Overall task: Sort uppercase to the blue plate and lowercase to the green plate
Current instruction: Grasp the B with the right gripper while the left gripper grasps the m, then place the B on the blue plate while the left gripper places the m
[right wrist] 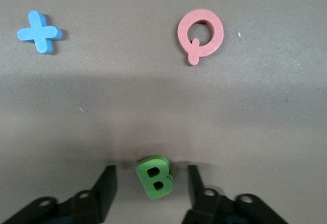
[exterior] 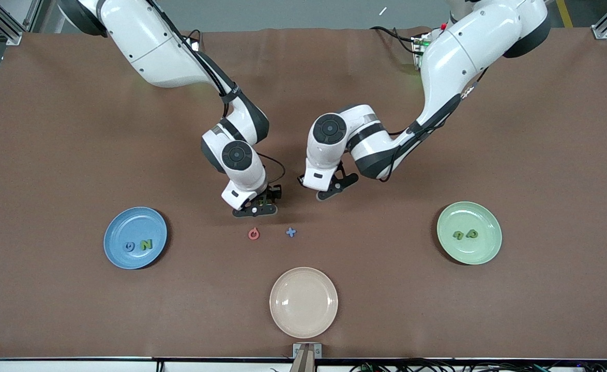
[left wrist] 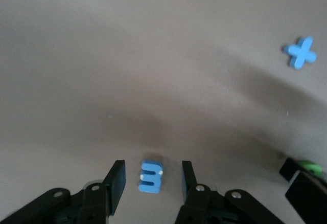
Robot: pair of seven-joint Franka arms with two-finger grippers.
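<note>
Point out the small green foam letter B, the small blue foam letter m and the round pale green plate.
green foam letter B (right wrist: 154, 177), right wrist view, its middle.
blue foam letter m (left wrist: 151, 177), left wrist view, its middle.
round pale green plate (exterior: 482, 251), front view, bare rim.

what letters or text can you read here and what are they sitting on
"G" and "N": foam letters on the blue plate.
"Q" and "x": on the brown table.
"B": on the table between the right pincer's fingers.
"m": on the table between the left pincer's fingers.
Two green letters on the green plate: too small to read.
</note>
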